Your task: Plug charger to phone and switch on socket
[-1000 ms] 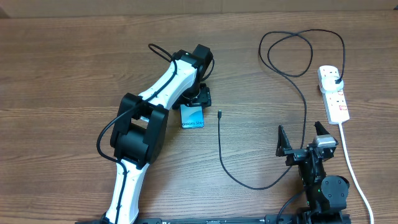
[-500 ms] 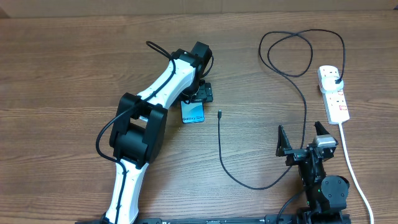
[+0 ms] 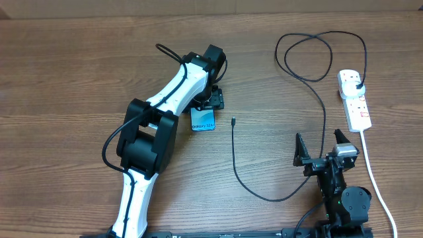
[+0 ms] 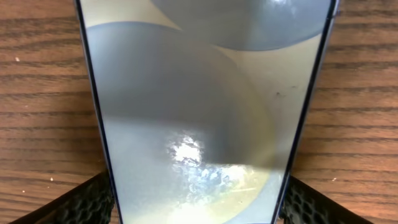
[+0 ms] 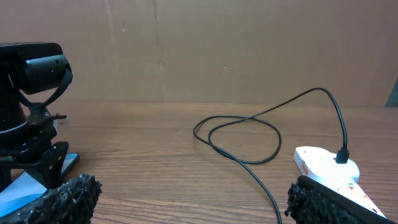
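Observation:
The phone (image 3: 203, 119), with a light blue screen and dark text, lies on the wooden table, its far end between the fingers of my left gripper (image 3: 212, 100). In the left wrist view the phone (image 4: 199, 106) fills the frame and both fingers (image 4: 84, 202) press its edges. The charger cable (image 3: 324, 112) runs from its plug (image 3: 357, 84) in the white socket strip (image 3: 354, 99) to the connector tip (image 3: 233, 121), which lies loose right of the phone. My right gripper (image 3: 322, 149) is open and empty near the front edge, with the cable (image 5: 249, 134) and the socket strip (image 5: 329, 171) ahead of it.
The strip's white cord (image 3: 373, 175) runs down to the front edge just right of my right arm. The black cable makes a loop (image 3: 307, 56) at the back and a long curve (image 3: 264, 192) in front of my right gripper.
My left gripper has drawn the phone a little away from the front edge and turned it slightly. The right arm, the cable and the socket strip have not moved.

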Robot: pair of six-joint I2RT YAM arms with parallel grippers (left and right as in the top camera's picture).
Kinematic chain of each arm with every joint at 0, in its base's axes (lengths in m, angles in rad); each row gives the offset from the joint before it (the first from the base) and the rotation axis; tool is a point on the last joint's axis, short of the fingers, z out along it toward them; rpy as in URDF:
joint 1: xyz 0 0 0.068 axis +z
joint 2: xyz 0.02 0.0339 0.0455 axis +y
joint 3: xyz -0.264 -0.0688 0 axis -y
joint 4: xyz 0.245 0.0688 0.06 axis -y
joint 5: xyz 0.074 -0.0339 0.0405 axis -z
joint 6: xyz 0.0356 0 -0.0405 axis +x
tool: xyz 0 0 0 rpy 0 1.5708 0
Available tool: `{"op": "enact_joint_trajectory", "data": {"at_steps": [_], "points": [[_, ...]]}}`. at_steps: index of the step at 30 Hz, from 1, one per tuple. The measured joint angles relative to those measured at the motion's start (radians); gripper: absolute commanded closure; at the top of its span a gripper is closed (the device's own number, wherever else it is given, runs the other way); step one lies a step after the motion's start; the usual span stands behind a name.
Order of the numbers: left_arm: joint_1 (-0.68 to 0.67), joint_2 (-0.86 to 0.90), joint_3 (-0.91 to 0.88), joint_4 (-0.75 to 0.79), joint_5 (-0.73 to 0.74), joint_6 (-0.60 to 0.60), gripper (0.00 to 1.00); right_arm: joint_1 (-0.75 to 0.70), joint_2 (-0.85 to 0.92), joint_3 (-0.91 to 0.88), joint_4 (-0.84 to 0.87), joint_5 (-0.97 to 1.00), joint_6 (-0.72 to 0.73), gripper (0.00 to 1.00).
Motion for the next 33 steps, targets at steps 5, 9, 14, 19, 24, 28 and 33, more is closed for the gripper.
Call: {"op": "enact_joint_trajectory", "data": {"at_steps": [5,9,14,19,24,28,33], "points": [[0.0,0.0,0.0,-0.002,-0.001,0.0,0.24,0.0,0.0,0.0,0.0,0.0,0.0,0.0],[0.0,0.0,0.003,-0.004,0.0,0.0,0.24,0.0,0.0,0.0,0.0,0.0,0.0,0.0],[0.004,0.021,0.046,-0.053,0.008,0.0,0.25,0.0,0.0,0.0,0.0,0.0,0.0,0.0],[0.024,0.052,0.117,-0.146,0.053,0.0,0.26,0.0,0.0,0.0,0.0,0.0,0.0,0.0],[0.049,0.054,0.173,-0.172,0.151,0.008,0.28,0.0,0.0,0.0,0.0,0.0,0.0,0.0],[0.062,0.054,0.177,-0.187,0.215,0.016,0.27,0.0,0.0,0.0,0.0,0.0,0.0,0.0],[0.086,0.054,0.177,-0.223,0.379,0.085,0.27,0.0,0.0,0.0,0.0,0.0,0.0,0.0]]}}
